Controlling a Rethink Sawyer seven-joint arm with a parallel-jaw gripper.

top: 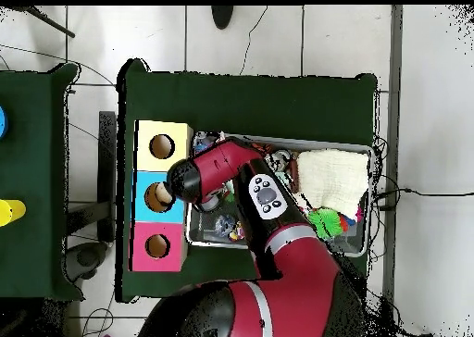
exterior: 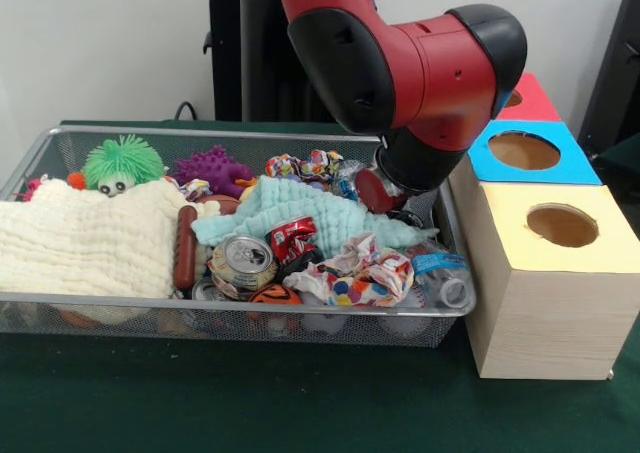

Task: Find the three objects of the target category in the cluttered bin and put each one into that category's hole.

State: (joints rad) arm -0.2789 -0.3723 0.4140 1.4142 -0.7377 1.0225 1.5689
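Currently the red arm (exterior: 420, 63) reaches down into the right end of the wire mesh bin (exterior: 60, 301), its wrist low over the clutter beside the boxes. The gripper itself is hidden behind the wrist in both views, so whether it is released or clenched cannot be told.

One crushed clear bottle with a blue label (exterior: 440, 273) lies at the bin's near right corner, just beside the crumpled colourful wrapper (exterior: 365, 273) and close to the yellow-topped box (exterior: 560, 223). Another clear bottle is visible just behind the pale green cloth (exterior: 300, 213); any others may sit under that cloth or the cream cloth (exterior: 90, 238).

The blue-topped box's hole (exterior: 523, 150) sits between the yellow and red tops.

Judgement: a good pick takes the bottle across its narrow body, clear of the wrapper and the crushed can (exterior: 243, 263), lifts above the bin rim, then centres over the blue hole before letting go.
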